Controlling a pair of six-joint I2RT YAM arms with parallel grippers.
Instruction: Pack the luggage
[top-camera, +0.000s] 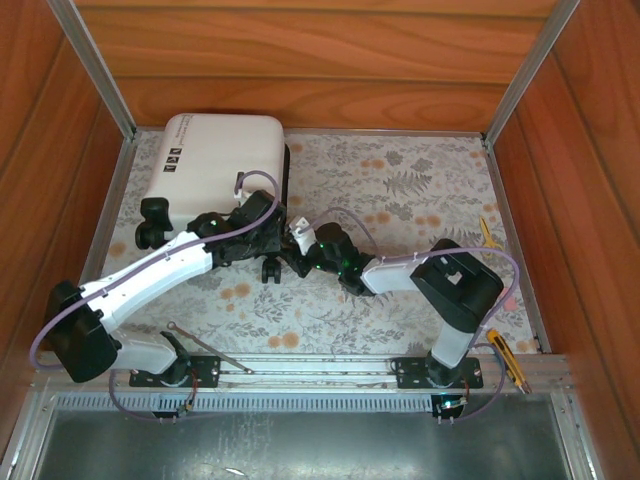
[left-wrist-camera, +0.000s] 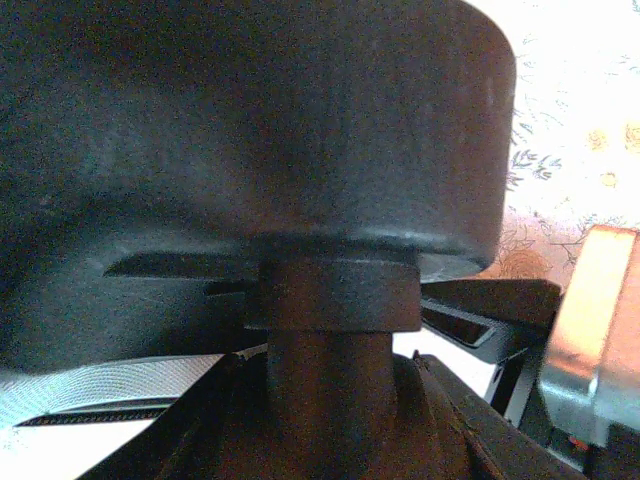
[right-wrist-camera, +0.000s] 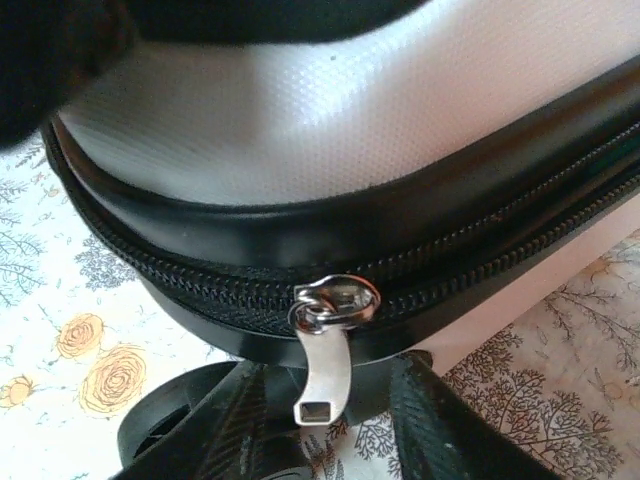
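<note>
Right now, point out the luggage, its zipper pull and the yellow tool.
luggage (top-camera: 222, 160), top external view, on the white shell's flat face.
zipper pull (right-wrist-camera: 325, 380), right wrist view, on the hanging metal tab.
yellow tool (top-camera: 507, 358), top external view, on its mid-shaft.

The luggage (top-camera: 222, 160) is a small white hard-shell suitcase with rounded corners, lying flat and closed at the far left of the floral worktop (top-camera: 420, 180), broad white face up. Small black label marks (top-camera: 175, 160) sit near its left edge, and black wheels (top-camera: 152, 212) stick out along its near side. Close up, a silver zip pull (right-wrist-camera: 325, 370) hangs from the black zipper band (right-wrist-camera: 200, 285) under the textured white shell
</note>
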